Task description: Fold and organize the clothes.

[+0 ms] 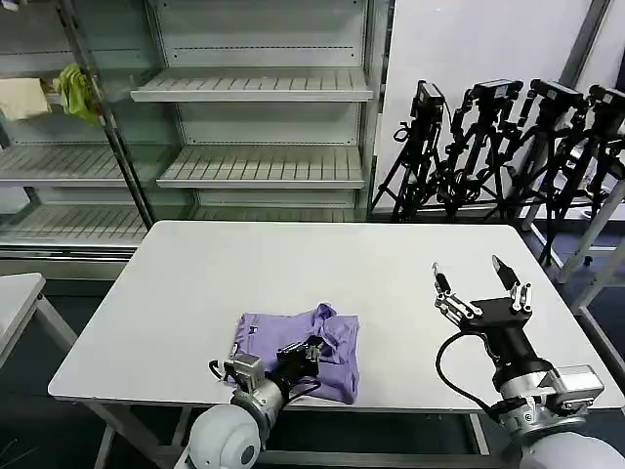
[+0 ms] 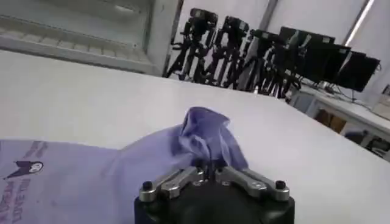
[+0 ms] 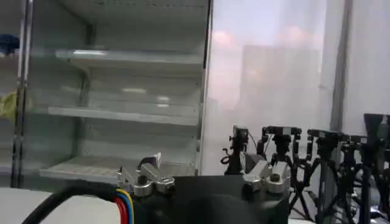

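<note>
While low, left gripper (image 1: 311, 349) pinching T-shirt (image 1: 293, 337).

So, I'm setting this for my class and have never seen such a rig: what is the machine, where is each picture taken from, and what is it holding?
This is a two-armed robot at a white table. The wide picture comes from a camera on its head, looking down; the other two come from cameras on its wrists. On the table lies a lavender T-shirt, partly folded, with a small cartoon print showing. The left claw is shut on a bunched part of the shirt, seen close up in the left wrist picture. The right claw is open and hangs above bare table, holding nothing. Behind stand shelves and camera tripods.
</note>
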`<state>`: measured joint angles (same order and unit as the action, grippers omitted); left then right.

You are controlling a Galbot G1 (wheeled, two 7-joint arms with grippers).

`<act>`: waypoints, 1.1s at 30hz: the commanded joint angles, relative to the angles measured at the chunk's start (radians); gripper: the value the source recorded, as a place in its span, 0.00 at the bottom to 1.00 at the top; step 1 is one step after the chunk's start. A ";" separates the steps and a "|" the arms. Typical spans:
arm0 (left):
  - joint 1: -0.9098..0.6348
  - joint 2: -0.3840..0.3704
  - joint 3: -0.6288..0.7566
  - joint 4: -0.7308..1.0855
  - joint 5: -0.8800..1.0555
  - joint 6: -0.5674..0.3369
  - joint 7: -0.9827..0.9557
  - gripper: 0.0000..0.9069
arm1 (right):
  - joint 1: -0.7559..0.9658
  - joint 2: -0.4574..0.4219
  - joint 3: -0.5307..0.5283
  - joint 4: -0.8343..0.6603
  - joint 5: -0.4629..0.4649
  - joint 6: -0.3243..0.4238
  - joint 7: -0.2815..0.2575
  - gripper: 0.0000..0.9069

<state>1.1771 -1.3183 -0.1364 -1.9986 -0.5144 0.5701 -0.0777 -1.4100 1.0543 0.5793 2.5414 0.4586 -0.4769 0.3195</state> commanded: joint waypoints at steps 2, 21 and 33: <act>0.008 0.000 0.002 -0.014 0.007 -0.002 -0.001 1.00 | -0.006 0.004 -0.001 0.003 -0.009 0.002 -0.003 1.00; 0.161 0.087 -0.224 -0.351 -0.095 0.007 -0.041 1.00 | 0.051 0.003 -0.048 -0.014 -0.017 0.008 -0.011 1.00; 0.184 0.081 -0.374 -0.205 -0.114 0.007 -0.075 1.00 | 0.132 -0.032 -0.086 -0.012 0.022 -0.001 -0.009 1.00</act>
<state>1.3319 -1.2346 -0.3779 -2.2660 -0.6015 0.5767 -0.1320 -1.3336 1.0375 0.5154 2.5280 0.4611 -0.4760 0.3101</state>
